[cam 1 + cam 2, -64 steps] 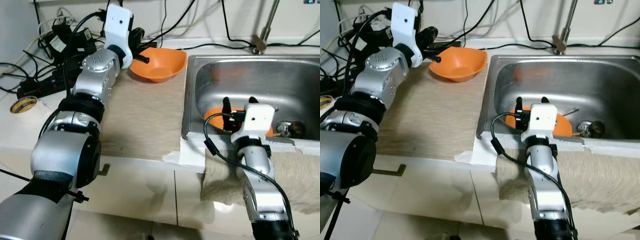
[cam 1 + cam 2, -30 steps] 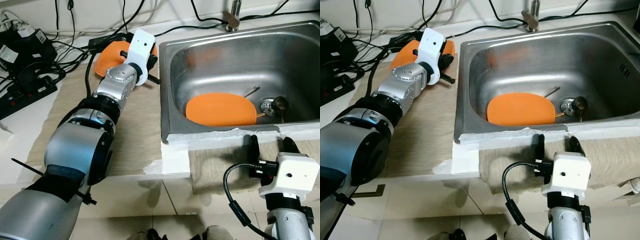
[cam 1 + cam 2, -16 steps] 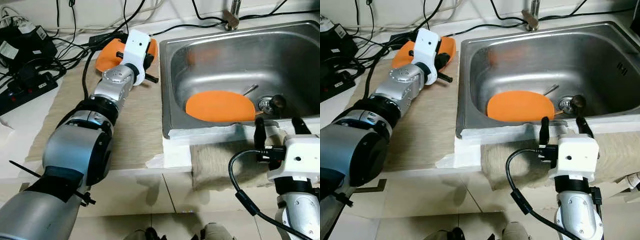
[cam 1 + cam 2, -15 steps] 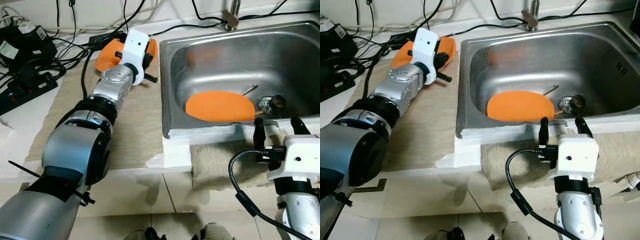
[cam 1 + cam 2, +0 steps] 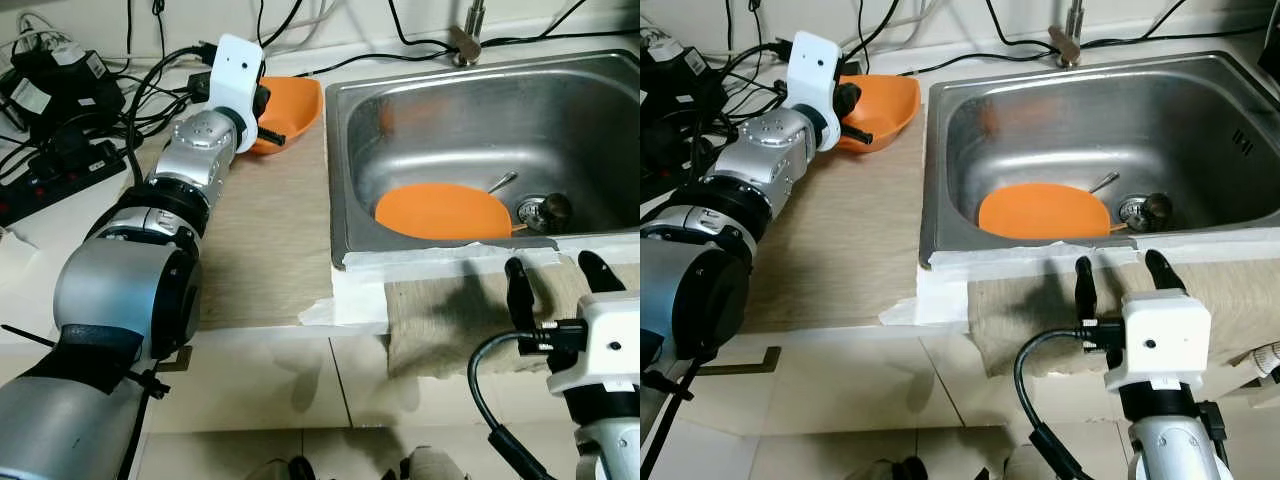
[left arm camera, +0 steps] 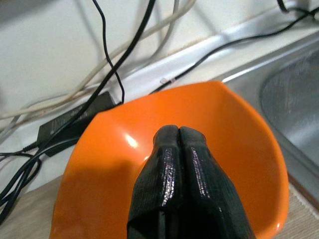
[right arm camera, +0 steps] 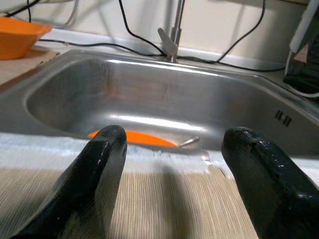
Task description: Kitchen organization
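orange plate: lying flat on floor of steel sink, near front wall, just beside drain; metal utensil handle resting at its far edge. probably hard plastic, light, stiff, not fragile; smooth and likely slick against wet steel. sitting flush with basin floor, so little to grip from above; best taken at near rim, one finger slid under the edge and one on top.

orange bowl: standing on beige mat at back of counter, beside sink's left rim, black cables behind. same light, rigid plastic by appearance; thin curved wall, suited to a pinch across the rim.

left gripper: fingers pressed together with nothing between them, tips over near rim and hollow of bowl; contact with bowl not certain.

right gripper: fingers spread wide, empty, held low over cloth draped on counter front, short of sink edge, aimed toward plate.

change against earlier pictures: two seconds back, right gripper reaching over sink's front edge toward plate; since withdrawn to outside of sink, now slightly lower than half a second ago. plate unmoved on basin floor. left arm more extended along counter, bowl now showing clear beyond wrist camera housing rather than mostly covered by it. camera itself shifted between pictures, so part of the difference owed to viewpoint.
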You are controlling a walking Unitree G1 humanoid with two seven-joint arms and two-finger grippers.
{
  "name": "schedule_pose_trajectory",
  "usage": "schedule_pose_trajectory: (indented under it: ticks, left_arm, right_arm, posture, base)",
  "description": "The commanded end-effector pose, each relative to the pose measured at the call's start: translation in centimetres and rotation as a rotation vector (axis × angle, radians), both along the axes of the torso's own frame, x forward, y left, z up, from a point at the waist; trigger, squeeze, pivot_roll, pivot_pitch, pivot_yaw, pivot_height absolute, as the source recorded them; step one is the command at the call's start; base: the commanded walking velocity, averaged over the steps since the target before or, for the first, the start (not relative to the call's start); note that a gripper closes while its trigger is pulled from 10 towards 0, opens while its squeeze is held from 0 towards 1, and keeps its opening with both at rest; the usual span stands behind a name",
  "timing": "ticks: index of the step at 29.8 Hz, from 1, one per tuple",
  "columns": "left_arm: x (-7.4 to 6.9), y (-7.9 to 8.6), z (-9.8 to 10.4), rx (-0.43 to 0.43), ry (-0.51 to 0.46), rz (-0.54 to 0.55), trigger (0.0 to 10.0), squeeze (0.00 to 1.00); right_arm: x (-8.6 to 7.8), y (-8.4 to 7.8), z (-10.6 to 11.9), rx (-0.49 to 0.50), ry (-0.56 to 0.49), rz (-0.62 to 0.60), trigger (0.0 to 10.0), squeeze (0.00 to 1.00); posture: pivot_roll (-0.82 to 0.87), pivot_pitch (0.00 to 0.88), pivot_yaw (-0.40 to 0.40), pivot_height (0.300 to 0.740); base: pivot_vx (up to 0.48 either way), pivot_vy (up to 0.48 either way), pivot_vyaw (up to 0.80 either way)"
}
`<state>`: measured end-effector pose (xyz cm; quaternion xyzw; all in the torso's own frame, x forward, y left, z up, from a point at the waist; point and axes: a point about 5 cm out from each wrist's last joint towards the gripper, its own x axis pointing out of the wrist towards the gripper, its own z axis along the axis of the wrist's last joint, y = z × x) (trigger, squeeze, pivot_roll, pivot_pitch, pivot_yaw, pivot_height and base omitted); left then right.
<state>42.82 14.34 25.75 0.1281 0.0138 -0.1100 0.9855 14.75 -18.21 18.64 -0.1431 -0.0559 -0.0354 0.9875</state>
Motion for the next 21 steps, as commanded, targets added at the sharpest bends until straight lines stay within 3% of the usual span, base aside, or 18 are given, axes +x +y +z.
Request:
schedule_pose_trajectory:
  ticks: [1,9,17,21]
  left_arm:
    - [0.0,0.8,-0.2,0.026,0.022,0.034,10.0,0.00]
    - [-0.1,0.7,-1.1,0.082,0.070,0.036,10.0,0.00]
    - [-0.1,0.7,-1.6,0.107,0.095,0.046,10.0,0.00]
    - [-0.3,0.7,-2.5,0.143,0.153,0.038,10.0,0.00]
  right_arm:
    - [-0.5,0.2,0.6,0.003,-0.008,0.013,10.0,0.00]
    - [-1.8,0.1,1.3,-0.007,-0.004,0.008,10.0,0.00]
    - [-1.9,0.0,1.8,-0.006,-0.036,0.043,10.0,0.00]
    - [-1.9,0.1,1.6,-0.003,-0.014,0.058,10.0,0.00]
  posture:
    - [-0.47,0.075,0.154,0.732]
    - [-0.52,0.115,0.164,0.732]
    - [-0.53,0.125,0.165,0.732]
    - [-0.52,0.133,0.162,0.732]
  base:
    - [0.000,0.000,0.00]
    - [0.000,0.000,0.00]
    - [0.000,0.000,0.00]
    - [0.000,0.000,0.00]
